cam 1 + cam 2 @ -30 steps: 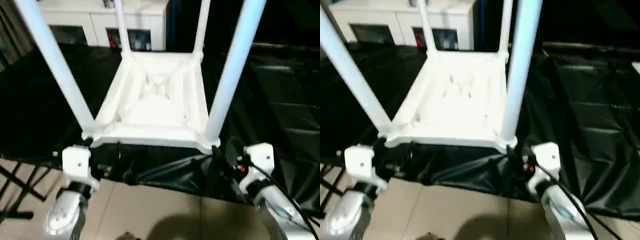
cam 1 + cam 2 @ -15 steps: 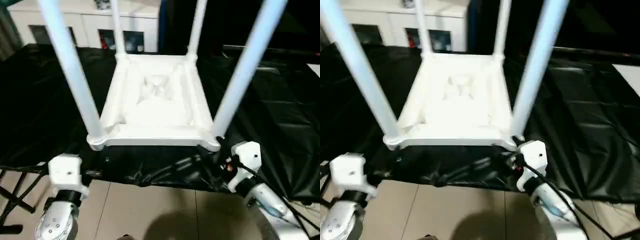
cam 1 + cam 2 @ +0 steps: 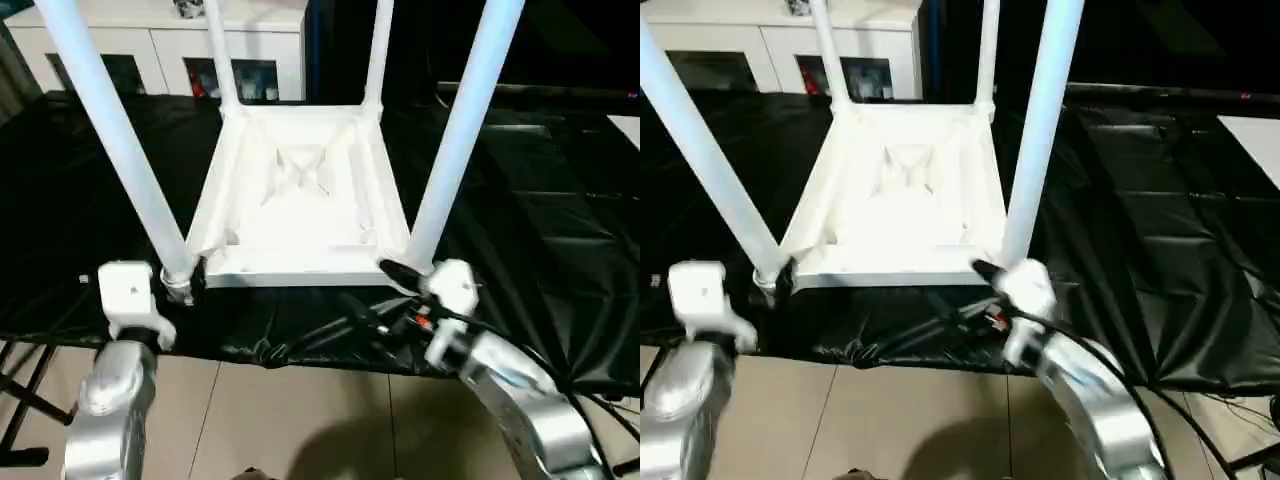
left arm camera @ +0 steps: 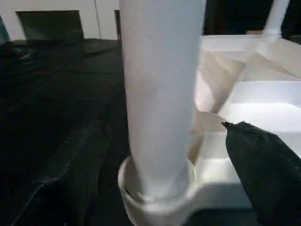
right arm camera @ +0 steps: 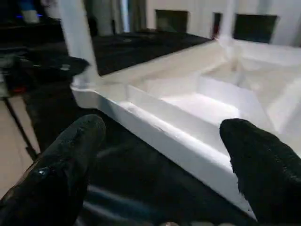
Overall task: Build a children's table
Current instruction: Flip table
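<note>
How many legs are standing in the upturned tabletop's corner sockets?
4. Near-left leg and near-right leg rise from the tabletop's front corners; far-left leg and far-right leg stand at the back corners. None seems hidden.

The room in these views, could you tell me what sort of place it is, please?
Probably an indoor lab or workshop: a work table draped in black sheeting, a white cabinet behind it, and beige floor tiles.

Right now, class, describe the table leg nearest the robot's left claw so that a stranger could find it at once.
Start at the upside-down white tabletop on the black cloth; four white legs rise from its corner sockets. Take the two at the edge closest to the robot. The one meant is the near left leg, beside the open left claw, not the one by the right claw.
</note>
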Available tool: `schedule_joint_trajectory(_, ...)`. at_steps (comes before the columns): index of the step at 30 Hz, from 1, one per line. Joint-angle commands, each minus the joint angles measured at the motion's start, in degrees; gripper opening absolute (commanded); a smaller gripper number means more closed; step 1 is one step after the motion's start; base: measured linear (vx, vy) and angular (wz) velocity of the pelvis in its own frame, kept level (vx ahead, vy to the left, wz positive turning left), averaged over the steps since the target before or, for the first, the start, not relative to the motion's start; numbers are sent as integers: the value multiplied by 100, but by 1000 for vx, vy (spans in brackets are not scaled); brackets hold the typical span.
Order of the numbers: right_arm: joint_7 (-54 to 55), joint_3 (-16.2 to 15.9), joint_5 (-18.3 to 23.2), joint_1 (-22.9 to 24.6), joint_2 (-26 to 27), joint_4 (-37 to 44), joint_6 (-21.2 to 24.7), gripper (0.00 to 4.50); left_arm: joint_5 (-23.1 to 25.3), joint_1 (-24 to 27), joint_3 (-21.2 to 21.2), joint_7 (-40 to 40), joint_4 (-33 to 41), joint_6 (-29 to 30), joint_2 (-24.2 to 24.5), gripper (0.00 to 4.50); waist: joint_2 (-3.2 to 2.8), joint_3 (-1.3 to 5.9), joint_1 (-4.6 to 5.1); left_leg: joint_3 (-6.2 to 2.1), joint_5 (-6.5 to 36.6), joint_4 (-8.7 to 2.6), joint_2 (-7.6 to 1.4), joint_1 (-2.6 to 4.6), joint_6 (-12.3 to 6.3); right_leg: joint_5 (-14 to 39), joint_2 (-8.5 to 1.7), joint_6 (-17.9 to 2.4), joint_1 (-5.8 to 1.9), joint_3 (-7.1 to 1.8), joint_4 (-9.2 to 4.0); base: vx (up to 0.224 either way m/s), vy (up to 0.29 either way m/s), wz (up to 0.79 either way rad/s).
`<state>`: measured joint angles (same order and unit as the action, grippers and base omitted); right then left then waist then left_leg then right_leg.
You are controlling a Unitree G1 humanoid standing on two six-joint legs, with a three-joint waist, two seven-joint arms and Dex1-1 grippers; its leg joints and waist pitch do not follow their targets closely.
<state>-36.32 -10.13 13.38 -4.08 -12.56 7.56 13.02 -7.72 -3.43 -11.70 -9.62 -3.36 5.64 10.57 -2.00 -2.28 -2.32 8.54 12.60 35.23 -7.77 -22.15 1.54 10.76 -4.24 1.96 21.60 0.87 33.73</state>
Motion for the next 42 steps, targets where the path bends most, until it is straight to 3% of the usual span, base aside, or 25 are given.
schedule_joint_trajectory(1,-112,-151,-18,-256,98,-249,-46,443,-6,-429,-143,66,-571,-29,91,450,-25,292,-25,-189,1311,-562,-407,91,-2,532,-342,-1204,-102,-158,-287,0,0,0)
schedule_joint_trajectory(4,-346,-250,63,-423,122,-416,65,443,-51,-768,-171,15,-986,-96,160,450,-42,295,-80,-181,1318,-563,-438,93,-43,341,-372,-1280,-114,-166,-262,0,0,0)
schedule_joint_trajectory(5,-346,-250,63,-423,122,-416,65,443,-51,-768,-171,15,-986,-96,160,450,-77,297,-97,-193,1315,-565,-444,95,-40,300,-377,-1299,-118,-162,-251,0,0,0)
schedule_joint_trajectory(7,-481,-354,60,-515,110,-516,74,448,-59,-939,-159,-19,-1182,-104,204,431,-57,313,-120,-176,1210,-550,-437,95,-67,61,-366,-1353,-133,-154,-225,0,0,0)
schedule_joint_trajectory(8,-524,-399,65,-561,108,-574,107,450,-63,-1011,-159,-9,-1285,-51,224,420,-95,313,-132,-178,1247,-553,-441,101,-68,85,-380,-1378,-133,-154,-220,0,0,0)
schedule_joint_trajectory(9,-540,-422,66,-588,109,-614,125,450,-62,-1052,-162,5,-1352,-16,234,413,-73,311,-136,-170,1292,-553,-445,106,-64,145,-382,-1389,-133,-157,-232,0,0,0)
schedule_joint_trajectory(10,-613,-460,90,-626,106,-652,163,450,-18,-1109,-159,37,-1465,13,253,410,-115,310,-151,-179,1321,-555,-448,112,-45,167,-386,-1397,-128,-156,-225,0,0,0)
schedule_joint_trajectory(11,-606,-485,62,-679,128,-716,188,450,20,-1147,-155,69,-1547,59,268,401,-87,303,-145,-176,1389,-565,-453,104,-33,218,-384,-1399,-135,-157,-236,0,0,0)
schedule_joint_trajectory(15,-538,-524,-19,-853,242,-902,189,450,33,-1237,-159,95,-1704,87,295,363,-121,282,-133,-189,1786,-597,-462,122,163,736,-392,-1349,-108,-162,-271,0,0,0)
schedule_joint_trajectory(18,-490,-558,-88,-931,299,-990,115,450,-13,-1285,-150,94,-1779,71,274,333,-120,287,-126,-189,1803,-598,-455,116,211,674,-386,-1340,-107,-164,-262,0,0,0)
schedule_joint_trajectory(19,-481,-574,-104,-943,313,-1013,95,450,-24,-1307,-147,84,-1827,59,270,324,-154,289,-121,-193,1789,-597,-455,119,228,605,-381,-1349,-102,-159,-260,0,0,0)
schedule_joint_trajectory(24,-482,-612,-122,-919,320,-1014,79,450,-50,-1381,-143,70,-1899,41,262,284,-154,294,-130,-185,1610,-586,-455,100,155,438,-393,-1390,-125,-163,-244,0,0,0)
schedule_joint_trajectory(27,-478,-615,-170,-901,322,-1072,4,450,-143,-1374,-164,107,-1758,145,166,263,-142,281,-138,-178,1709,-595,-464,104,144,627,-403,-1413,-113,-169,-258,0,0,0)
schedule_joint_trajectory(28,-480,-614,-168,-900,324,-1084,-8,450,-181,-1369,-181,140,-1723,165,127,263,-104,279,-139,-173,1709,-594,-466,103,133,653,-403,-1414,-111,-171,-266,0,0,0)
schedule_joint_trajectory(30,-483,-612,-163,-899,325,-1089,-13,450,-206,-1365,-192,165,-1701,177,101,241,-128,276,-147,-175,1686,-595,-465,101,128,680,-401,-1412,-107,-174,-265,0,0,0)
schedule_joint_trajectory(31,-474,-613,-167,-905,338,-1110,-24,450,-272,-1363,-204,174,-1650,221,45,230,-49,273,-138,-165,1661,-599,-473,91,98,680,-400,-1405,-115,-175,-274,0,0,0)
schedule_joint_trajectory(32,-462,-610,-137,-898,378,-1128,-13,450,-491,-1357,-265,181,-1502,352,-118,230,-43,275,-153,-164,1592,-596,-474,93,65,696,-412,-1411,-116,-177,-271,0,0,0)
schedule_joint_trajectory(34,-444,-614,-130,-895,398,-1135,-2,450,-657,-1353,-314,183,-1400,447,-230,217,-71,273,-163,-166,1533,-592,-482,93,58,695,-418,-1451,-112,-177,-261,0,0,0)
schedule_joint_trajectory(35,-389,-627,-144,-887,418,-1130,46,450,-1055,-1337,-433,193,-1179,682,-484,217,-102,270,-159,-155,1525,-585,-480,93,63,715,-418,-1452,-104,-182,-259,0,0,0)
schedule_joint_trajectory(37,-307,-613,-187,-876,410,-1118,85,450,-1363,-1307,-473,151,-1000,885,-672,216,-66,275,-158,-145,1428,-575,-472,81,0,659,-406,-1457,-115,-179,-267,0,0,0)
schedule_joint_trajectory(38,-297,-611,-192,-875,410,-1118,88,450,-1389,-1304,-474,144,-984,902,-687,216,-91,283,-173,-136,1245,-560,-473,78,-51,515,-408,-1484,-115,-175,-256,0,0,0)
schedule_joint_trajectory(39,-208,-571,-220,-868,407,-1132,109,450,-1544,-1281,-458,100,-886,1015,-784,216,-73,286,-165,-125,1151,-547,-467,64,-99,427,-403,-1495,-125,-177,-249,0,0,0)
schedule_joint_trajectory(40,-137,-519,-219,-858,412,-1147,130,450,-1665,-1258,-434,70,-810,1124,-869,216,-91,307,-196,-110,772,-504,-459,56,-227,95,-406,-1573,-128,-170,-212,0,0,0)
schedule_joint_trajectory(42,74,-363,-204,-806,423,-1155,248,450,-1786,-1181,-348,24,-655,1311,-1057,216,-73,311,-234,-85,654,-482,-465,60,-332,5,-408,-1636,-124,-171,-205,0,0,0)
